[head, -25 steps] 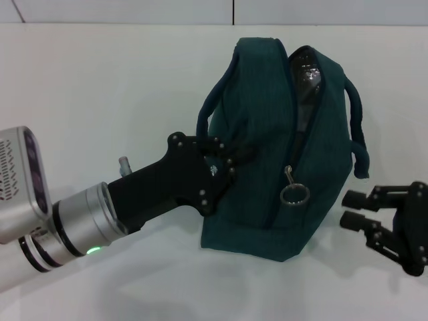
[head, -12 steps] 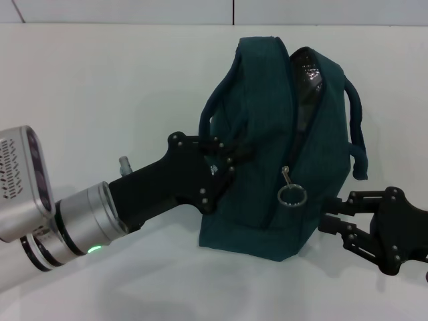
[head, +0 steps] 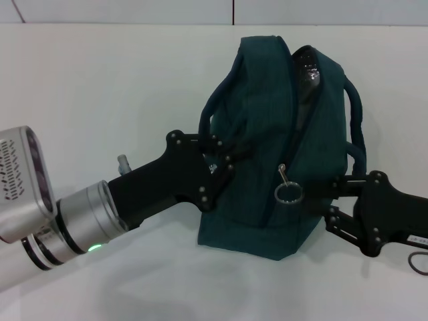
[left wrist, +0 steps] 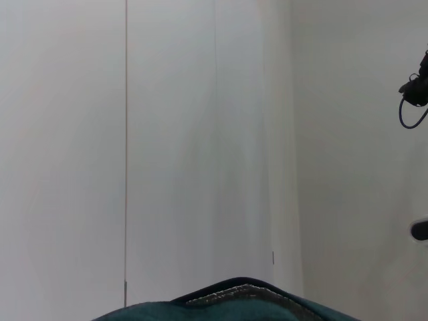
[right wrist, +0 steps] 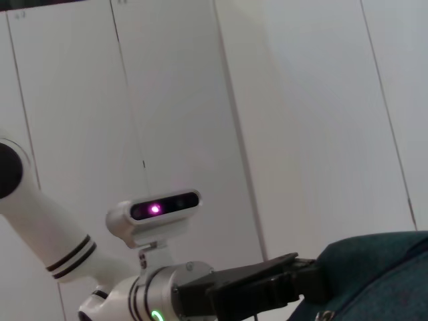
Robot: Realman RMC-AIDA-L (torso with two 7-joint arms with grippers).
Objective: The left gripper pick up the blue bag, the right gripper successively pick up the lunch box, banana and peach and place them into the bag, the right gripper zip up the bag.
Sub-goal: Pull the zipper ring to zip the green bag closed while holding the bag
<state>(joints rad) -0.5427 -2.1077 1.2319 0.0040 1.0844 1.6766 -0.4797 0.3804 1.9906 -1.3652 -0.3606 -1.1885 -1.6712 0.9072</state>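
Your left gripper (head: 224,164) clamps the soft fabric blue bag (head: 267,154); your right gripper's (head: 334,200) spread fingers touch its side near the metal ring pull (head: 288,192).

you'll find no readable text, brand, number or sign in any view. one candidate is a small pale sticker on the right gripper (head: 326,202), near the head view's right edge, and its marks are too tiny to make out.
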